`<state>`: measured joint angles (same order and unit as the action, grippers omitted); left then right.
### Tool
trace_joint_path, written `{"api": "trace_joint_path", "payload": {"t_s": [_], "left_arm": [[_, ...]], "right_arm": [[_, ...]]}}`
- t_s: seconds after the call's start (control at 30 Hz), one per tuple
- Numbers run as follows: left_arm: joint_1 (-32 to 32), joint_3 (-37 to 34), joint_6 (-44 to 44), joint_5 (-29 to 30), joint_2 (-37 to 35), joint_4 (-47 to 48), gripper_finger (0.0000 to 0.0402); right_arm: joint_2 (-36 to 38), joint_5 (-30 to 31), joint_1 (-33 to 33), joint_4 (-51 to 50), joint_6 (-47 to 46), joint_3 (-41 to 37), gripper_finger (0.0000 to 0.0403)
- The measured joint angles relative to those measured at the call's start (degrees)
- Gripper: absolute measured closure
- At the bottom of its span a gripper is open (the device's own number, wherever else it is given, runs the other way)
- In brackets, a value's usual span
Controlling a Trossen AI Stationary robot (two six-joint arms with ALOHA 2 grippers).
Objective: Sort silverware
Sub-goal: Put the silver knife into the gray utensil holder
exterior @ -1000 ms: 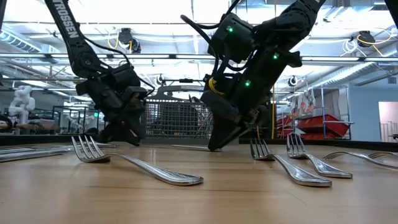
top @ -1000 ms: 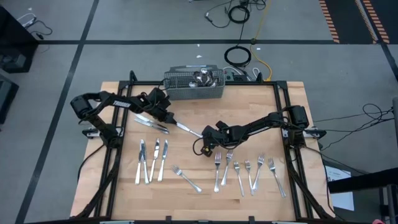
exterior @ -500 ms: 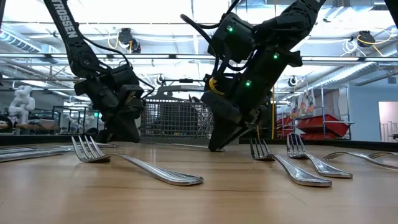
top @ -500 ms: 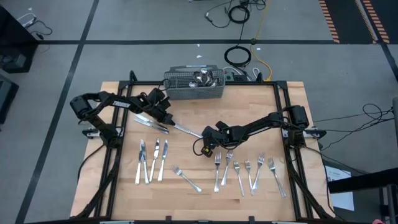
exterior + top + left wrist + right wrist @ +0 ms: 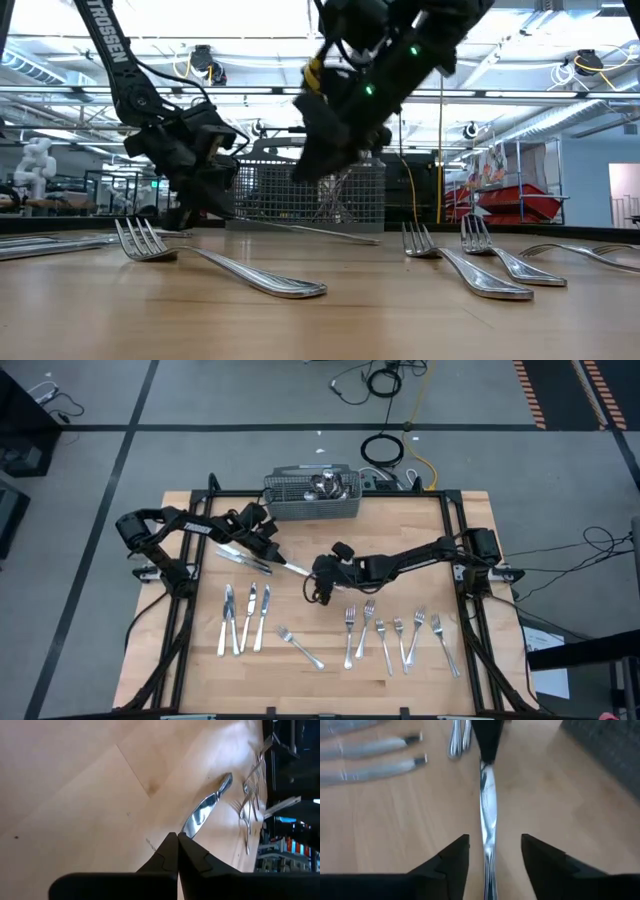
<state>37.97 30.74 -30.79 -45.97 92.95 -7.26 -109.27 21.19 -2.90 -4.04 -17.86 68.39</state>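
My left claw [image 5: 272, 552] sits low at about ten o'clock from the table's [image 5: 470, 520] centre, pinched shut on one end of a table knife [image 5: 290, 566]; the blade runs off toward four o'clock. My right claw [image 5: 318, 573] hangs just above the knife's other end, fingers [image 5: 451, 861] spread wide with the bright blade showing between them, gripping nothing. Four knives [image 5: 245, 616] lie side by side at seven o'clock, one fork [image 5: 299, 647] at six, six forks [image 5: 398, 637] at five. The mesh basket [image 5: 311, 496] stands at twelve
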Motion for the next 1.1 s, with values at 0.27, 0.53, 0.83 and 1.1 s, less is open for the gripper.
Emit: {"api": "trace_joint_path", "payload": {"t_s": [0.27,0.53,0.83,1.1], "left_arm": [[-0.03,0.02,-3.51,-1.88,-0.02,-2.45,0.0401],[-0.41,0.11,-7.59,-3.42,-0.24,-6.9,0.0401],[-0.94,0.11,-7.88,-3.42,-0.35,-8.29,0.0401],[-1.04,0.12,-7.7,-3.59,-0.35,-9.03,0.0401]], "right_arm": [[-0.28,-1.24,1.14,-4.14,1.37,0.55,0.019],[-3.12,-3.65,1.55,-5.21,-0.01,0.53,0.0192],[-7.91,-5.08,1.7,-5.53,-6.46,0.68,0.0202],[-8.36,-5.07,1.89,-5.98,-7.81,0.71,0.0376]]}}
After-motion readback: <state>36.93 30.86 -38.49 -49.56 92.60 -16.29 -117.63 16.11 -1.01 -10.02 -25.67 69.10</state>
